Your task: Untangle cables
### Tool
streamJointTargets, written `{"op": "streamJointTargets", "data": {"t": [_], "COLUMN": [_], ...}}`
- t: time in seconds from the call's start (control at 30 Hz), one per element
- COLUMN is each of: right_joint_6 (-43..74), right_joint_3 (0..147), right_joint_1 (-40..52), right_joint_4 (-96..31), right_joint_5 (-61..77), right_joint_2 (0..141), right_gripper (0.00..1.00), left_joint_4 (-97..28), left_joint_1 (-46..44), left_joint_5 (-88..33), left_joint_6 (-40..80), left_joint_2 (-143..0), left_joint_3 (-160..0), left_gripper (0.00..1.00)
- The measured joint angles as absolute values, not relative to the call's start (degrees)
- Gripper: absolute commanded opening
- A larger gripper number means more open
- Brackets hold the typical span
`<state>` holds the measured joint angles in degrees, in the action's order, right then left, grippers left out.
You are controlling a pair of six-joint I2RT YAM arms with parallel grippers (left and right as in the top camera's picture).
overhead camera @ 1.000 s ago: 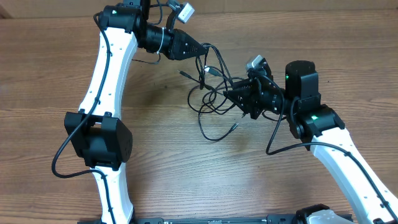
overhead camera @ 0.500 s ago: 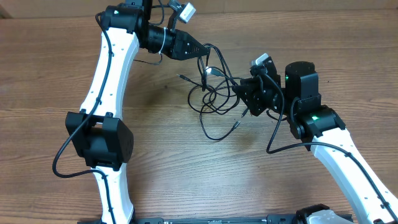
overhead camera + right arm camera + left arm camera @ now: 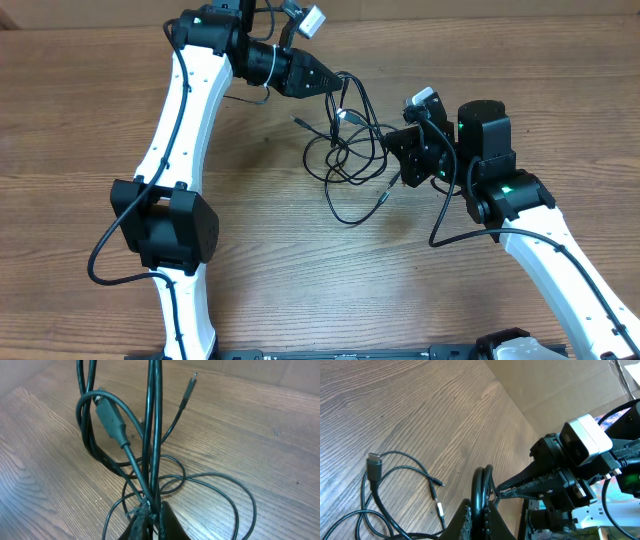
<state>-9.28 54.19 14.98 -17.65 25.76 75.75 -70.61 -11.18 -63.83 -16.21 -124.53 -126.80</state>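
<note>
Black, thin cables (image 3: 348, 160) lie in a loose tangle of loops on the wood-grain table (image 3: 280, 270), between the two arms. The left gripper (image 3: 333, 81) is clamped on cords at the tangle's upper edge. The right gripper (image 3: 392, 165) is pinched tight on several at its right side. In the right wrist view, taut upright cords run beside a rubbery moulded plug (image 3: 112, 422) and screen the loops lying behind. A tan board (image 3: 560, 380), possibly cardboard, backs the table.
</note>
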Motion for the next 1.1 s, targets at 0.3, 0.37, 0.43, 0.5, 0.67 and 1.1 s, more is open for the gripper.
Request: {"op": "streamJointTargets", "data": {"t": [0.3, 0.37, 0.43, 0.5, 0.67, 1.1], "right_joint_6": [-9.3, -9.3, -9.2, -9.3, -9.2, -9.5], "right_joint_3": [54.2, 54.2, 54.2, 54.2, 54.2, 54.2], "right_joint_1": [15.0, 15.0, 15.0, 15.0, 15.0, 15.0], "right_joint_4": [-19.6, -20.1, -20.6, -21.2, -24.5, -24.9], "right_joint_5": [22.5, 21.5, 20.3, 19.0, 13.8, 9.6], "right_joint_2": [75.7, 75.7, 75.7, 75.7, 75.7, 75.7], "right_gripper": [0.04, 0.04, 0.07, 0.1, 0.11, 0.58], "left_joint_4": [-70.4, -70.5, -70.4, -70.4, -70.4, -69.3], "left_joint_1": [-11.2, -11.2, -11.2, -11.2, -11.2, -11.2], "left_joint_5": [-63.8, -63.8, -63.8, -63.8, -63.8, -63.6], "left_joint_6": [-16.2, -16.2, -16.2, -16.2, -16.2, -16.2], "left_joint_2": [-124.5, -124.5, -124.5, -124.5, -124.5, -124.5], "left_joint_3": [-126.8, -126.8, -126.8, -126.8, -126.8, -126.8], "left_gripper": [0.04, 0.04, 0.04, 0.04, 0.04, 0.05]}}
